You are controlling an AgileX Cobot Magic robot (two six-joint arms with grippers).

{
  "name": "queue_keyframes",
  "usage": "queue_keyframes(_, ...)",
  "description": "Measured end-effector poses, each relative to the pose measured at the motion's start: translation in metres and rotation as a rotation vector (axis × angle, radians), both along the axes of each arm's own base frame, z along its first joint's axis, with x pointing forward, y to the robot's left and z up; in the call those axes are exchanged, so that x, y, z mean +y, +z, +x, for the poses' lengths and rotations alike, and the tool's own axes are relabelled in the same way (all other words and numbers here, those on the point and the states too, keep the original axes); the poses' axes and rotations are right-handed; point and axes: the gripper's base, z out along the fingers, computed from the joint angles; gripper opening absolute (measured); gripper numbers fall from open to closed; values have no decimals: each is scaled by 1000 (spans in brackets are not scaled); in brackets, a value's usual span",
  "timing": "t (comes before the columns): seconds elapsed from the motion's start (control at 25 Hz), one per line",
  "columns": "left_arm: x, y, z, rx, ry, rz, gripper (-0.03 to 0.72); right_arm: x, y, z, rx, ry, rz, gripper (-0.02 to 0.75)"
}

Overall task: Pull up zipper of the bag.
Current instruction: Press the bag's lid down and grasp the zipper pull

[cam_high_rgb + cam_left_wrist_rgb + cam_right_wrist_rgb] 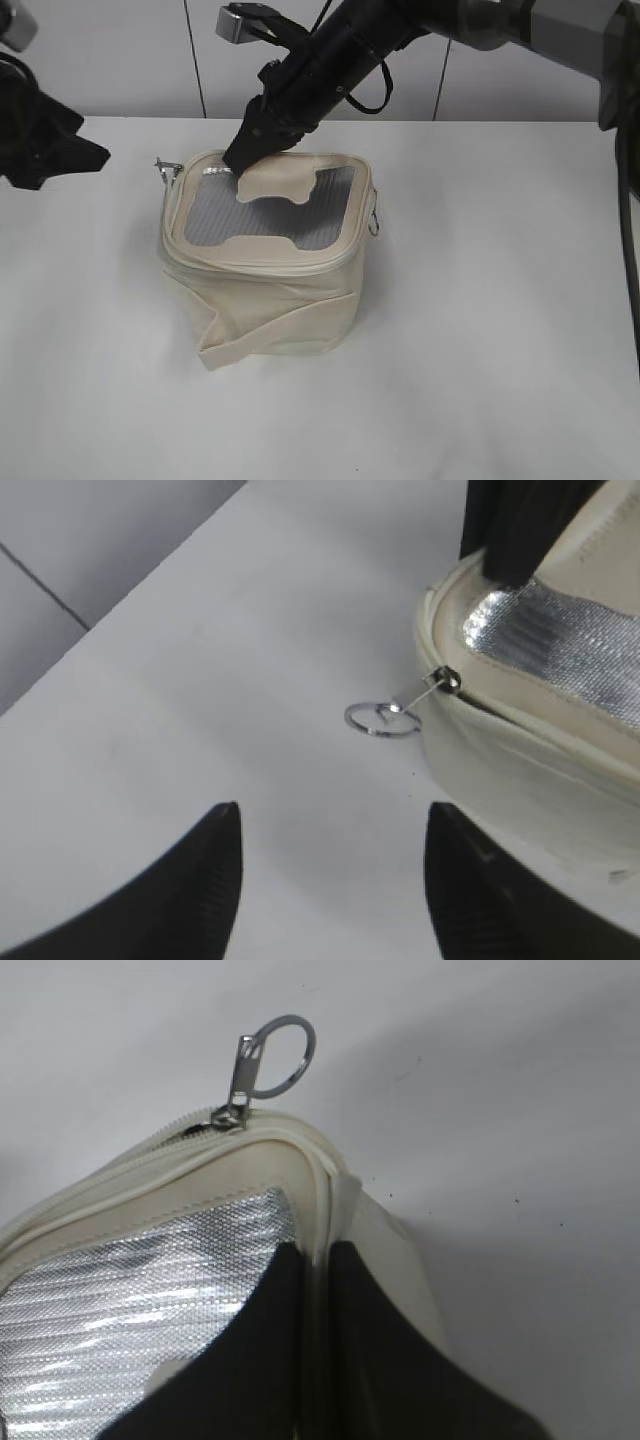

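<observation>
The cream-white bag (270, 290) stands mid-table with its grey mesh top and two cream patches facing up. My right gripper (243, 152) reaches across and is shut on the bag's top rim (318, 1210) at the back left corner. A silver ring pull (283, 1052) of the zipper (120, 1165) sticks out just past that corner. It also shows in the left wrist view (383, 718) and the exterior view (165, 167). A second ring pull (374, 222) hangs at the bag's right side. My left gripper (330, 830) is open and empty, left of the bag over bare table.
The white table (500, 330) stretches around the bag. A tiled wall (130, 50) runs behind its back edge. The right arm's black body (340, 50) hangs over the bag's back side.
</observation>
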Motion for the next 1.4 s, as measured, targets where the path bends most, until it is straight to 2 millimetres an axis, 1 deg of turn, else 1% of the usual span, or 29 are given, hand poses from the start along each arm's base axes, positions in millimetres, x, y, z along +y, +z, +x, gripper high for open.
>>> queue_keyframes(0.12,-9,-10,18,-42,-115,86,439,0,0,0,0,0,0,53)
queue_keyframes(0.2,-13,-18,25,-78,-190,155,439,0,0,0,1,0,1,49)
queue_keyframes(0.28,-15,-25,30,-118,-259,227,439,0,0,0,0,1,1,49)
queue_keyframes(0.4,-18,-35,35,-153,-312,296,442,0,0,0,2,0,2,49)
queue_keyframes(0.56,-23,-41,43,-165,-344,324,445,0,0,0,2,0,2,49)
queue_keyframes(0.68,-32,-45,50,-168,-368,327,446,0,0,0,2,0,2,49)
queue_keyframes(0.84,-45,-49,54,-170,-403,325,447,0,0,0,2,0,2,49)
queue_keyframes(1.04,-49,-57,56,-153,-419,325,444,0,0,0,2,0,2,49)
queue_keyframes(1.12,-49,-57,57,-156,-415,328,411,0,0,0,2,0,2,48)
queue_keyframes(1.2,-50,-56,57,-161,-412,332,329,0,0,0,3,0,2,48)
queue_keyframes(1.24,-51,-56,57,-162,-413,332,269,0,0,0,2,0,3,48)
queue_keyframes(1.4,-50,-56,57,-164,-421,344,258,0,0,0,2,0,3,48)
